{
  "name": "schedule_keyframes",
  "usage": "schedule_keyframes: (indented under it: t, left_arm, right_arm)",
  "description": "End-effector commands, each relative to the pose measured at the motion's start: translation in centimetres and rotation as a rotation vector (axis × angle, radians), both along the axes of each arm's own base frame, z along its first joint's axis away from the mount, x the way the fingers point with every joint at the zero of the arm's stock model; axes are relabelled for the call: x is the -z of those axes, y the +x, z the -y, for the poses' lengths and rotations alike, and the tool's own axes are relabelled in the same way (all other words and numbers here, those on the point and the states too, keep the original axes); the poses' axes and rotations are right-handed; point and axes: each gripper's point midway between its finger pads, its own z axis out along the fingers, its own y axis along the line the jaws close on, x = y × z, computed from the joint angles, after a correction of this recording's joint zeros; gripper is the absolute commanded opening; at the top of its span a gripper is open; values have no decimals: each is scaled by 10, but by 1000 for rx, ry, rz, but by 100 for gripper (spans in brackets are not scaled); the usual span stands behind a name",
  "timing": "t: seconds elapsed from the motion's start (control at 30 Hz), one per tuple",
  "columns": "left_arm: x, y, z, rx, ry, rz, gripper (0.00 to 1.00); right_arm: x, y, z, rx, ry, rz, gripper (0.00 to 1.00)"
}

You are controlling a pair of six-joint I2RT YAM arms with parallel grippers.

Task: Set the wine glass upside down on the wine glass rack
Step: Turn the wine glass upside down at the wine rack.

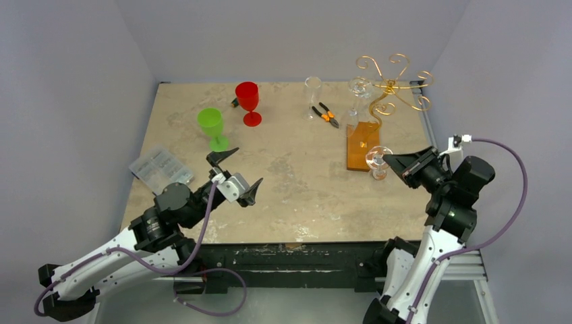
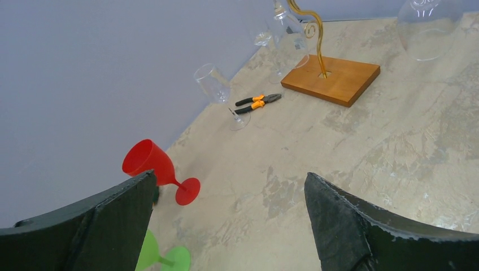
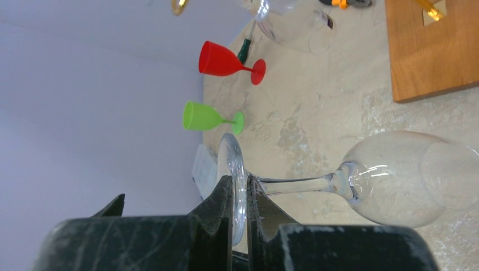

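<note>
My right gripper (image 1: 390, 159) (image 3: 239, 183) is shut on the round foot of a clear wine glass (image 1: 379, 169) (image 3: 395, 178). The glass is held foot up above the table, just right of the rack's near end, and it also shows at the top right of the left wrist view as the wine glass (image 2: 426, 28). The wine glass rack (image 1: 388, 84) is gold wire with curled arms on an orange-brown wooden base (image 1: 363, 145) (image 2: 339, 79) (image 3: 429, 51). My left gripper (image 1: 235, 177) (image 2: 229, 178) is open and holds nothing, over the table's near left.
A red goblet (image 1: 247, 101) (image 2: 149, 161) and a green goblet (image 1: 212, 127) (image 3: 203, 116) stand at the back left. A clear glass (image 1: 313, 91) (image 2: 214, 84) and orange-handled pliers (image 1: 325, 115) (image 2: 257, 103) sit left of the rack. Another clear glass (image 1: 359, 88) is at the rack. A plastic box (image 1: 160, 167) lies at the left edge.
</note>
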Motion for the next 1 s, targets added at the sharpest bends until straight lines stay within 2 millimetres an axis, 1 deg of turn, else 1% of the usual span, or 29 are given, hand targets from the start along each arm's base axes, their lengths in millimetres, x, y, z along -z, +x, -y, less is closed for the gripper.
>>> schedule_keyframes:
  t: [0.0,0.1,0.3,0.47,0.67,0.73,0.9,0.97]
  left_arm:
    - [-8,0,3,9,-64,-19,100]
    - [-9,-1,3,14,-66,-17,100]
    - [-9,-2,1,17,-63,-9,99]
    - [-12,-2,-1,13,-67,3,99]
    - [-13,-3,-2,17,-74,9,99]
    - [-13,-4,-2,21,-73,9,99]
    - [-14,-3,-3,15,-74,17,98]
    - [-13,-3,-3,12,-72,17,98]
  right_arm:
    - [-47,0,7,39,-125,145,0]
    - [-57,0,9,47,-138,165,0]
    - [-64,2,10,52,-112,168,0]
    - [-83,1,15,83,-170,212,0]
    - [-107,-1,17,108,-200,251,0]
    - [-115,-3,14,94,-206,271,0]
    - [-146,-14,2,57,-233,345,0]
    - [-153,-17,-2,43,-229,360,0]
